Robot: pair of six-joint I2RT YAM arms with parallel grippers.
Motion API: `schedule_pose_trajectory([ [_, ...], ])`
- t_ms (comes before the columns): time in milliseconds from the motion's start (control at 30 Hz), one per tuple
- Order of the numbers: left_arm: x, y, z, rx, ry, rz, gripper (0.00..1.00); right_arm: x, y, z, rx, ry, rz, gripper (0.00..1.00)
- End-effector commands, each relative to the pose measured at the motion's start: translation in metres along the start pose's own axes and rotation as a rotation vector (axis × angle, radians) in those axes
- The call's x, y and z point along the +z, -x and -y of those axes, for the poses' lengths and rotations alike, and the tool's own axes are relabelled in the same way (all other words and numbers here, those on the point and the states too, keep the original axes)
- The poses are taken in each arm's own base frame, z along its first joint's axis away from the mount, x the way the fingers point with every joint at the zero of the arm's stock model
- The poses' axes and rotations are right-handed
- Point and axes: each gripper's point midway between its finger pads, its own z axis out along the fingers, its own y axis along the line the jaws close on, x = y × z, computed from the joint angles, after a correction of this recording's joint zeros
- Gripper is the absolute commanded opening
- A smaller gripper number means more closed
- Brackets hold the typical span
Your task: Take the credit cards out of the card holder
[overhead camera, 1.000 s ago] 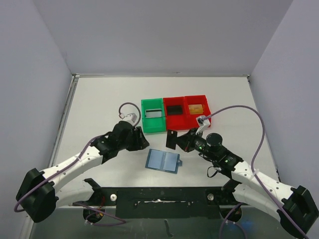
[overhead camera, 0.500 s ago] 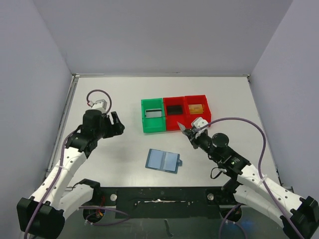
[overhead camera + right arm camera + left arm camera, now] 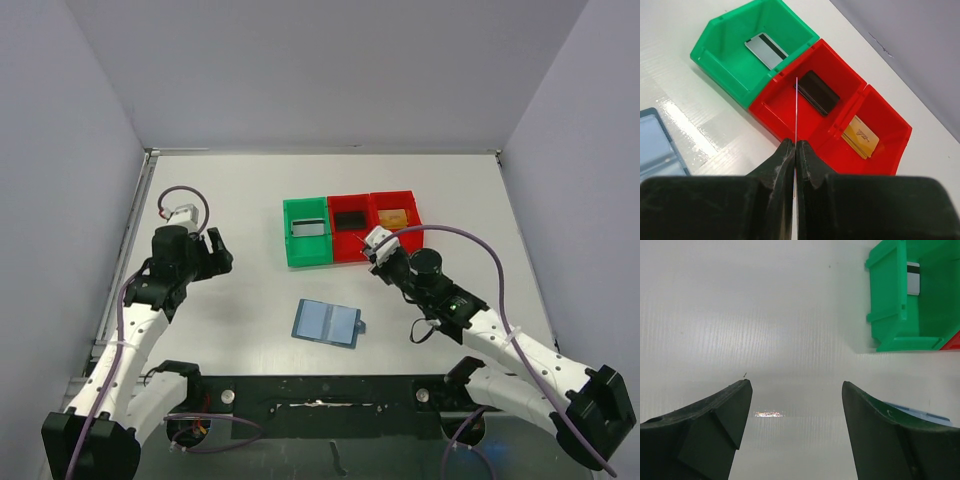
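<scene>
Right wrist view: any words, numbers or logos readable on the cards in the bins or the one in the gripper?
No text can be read.
Gold card: a dark printed mark, too small and blurred to read.
Grey card: a dark stripe only.
Black card: nothing visible.
Held card, in the right gripper: edge-on, faces hidden.

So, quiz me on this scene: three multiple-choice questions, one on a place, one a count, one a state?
1. The gold card lies in: A the green bin, B the end red bin, C the left jaws.
2. Bins: A two, B three, C five.
3. The left jaws are: A open and empty, B shut on a card, C holding a bin.
Answers: B, farthest from the green bin; B, green, middle red bin and end one stand in a row; A, bare table shows between them.
</scene>
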Motion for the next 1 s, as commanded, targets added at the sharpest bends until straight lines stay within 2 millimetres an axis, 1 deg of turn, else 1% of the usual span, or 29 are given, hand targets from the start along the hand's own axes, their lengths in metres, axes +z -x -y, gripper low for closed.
schedule_pose_trajectory([
  [0,-0.001,0.02,0.004,0.024,-0.02,0.085,0.72,0.004,0.023,0.028,-0.019,-0.095,0.052,0.0],
  [167,0.002,0.018,0.004,0.031,-0.018,0.065,0.72,0.013,0.02,0.038,0.031,-0.075,0.051,0.0],
  [300,0.001,0.019,0.002,0.031,-0.008,0.074,0.72,0.027,0.019,0.047,0.073,-0.02,0.044,0.0],
  [367,0.001,0.019,0.001,0.032,-0.003,0.075,0.72,0.035,0.021,0.047,0.064,0.024,0.051,0.0],
  [500,0.001,0.02,0.001,0.034,-0.004,0.075,0.73,0.061,0.013,0.043,-0.01,0.116,-0.008,0.0],
  [600,0.001,0.02,0.001,0.035,-0.005,0.078,0.73,0.079,0.002,0.048,-0.058,0.131,-0.061,0.0],
  [667,0.001,0.02,0.001,0.035,-0.004,0.08,0.73,0.089,-0.001,0.055,-0.094,0.124,-0.081,0.0],
  [767,0.0,0.02,0.001,0.036,-0.004,0.08,0.73,0.104,-0.011,0.063,-0.154,0.123,-0.12,0.0],
  [867,0.001,0.02,0.001,0.037,-0.007,0.079,0.73,0.121,-0.018,0.06,-0.223,0.19,-0.148,0.0],
  [967,0.0,0.02,0.002,0.038,-0.013,0.08,0.73,0.137,-0.028,0.064,-0.287,0.205,-0.175,0.0],
])
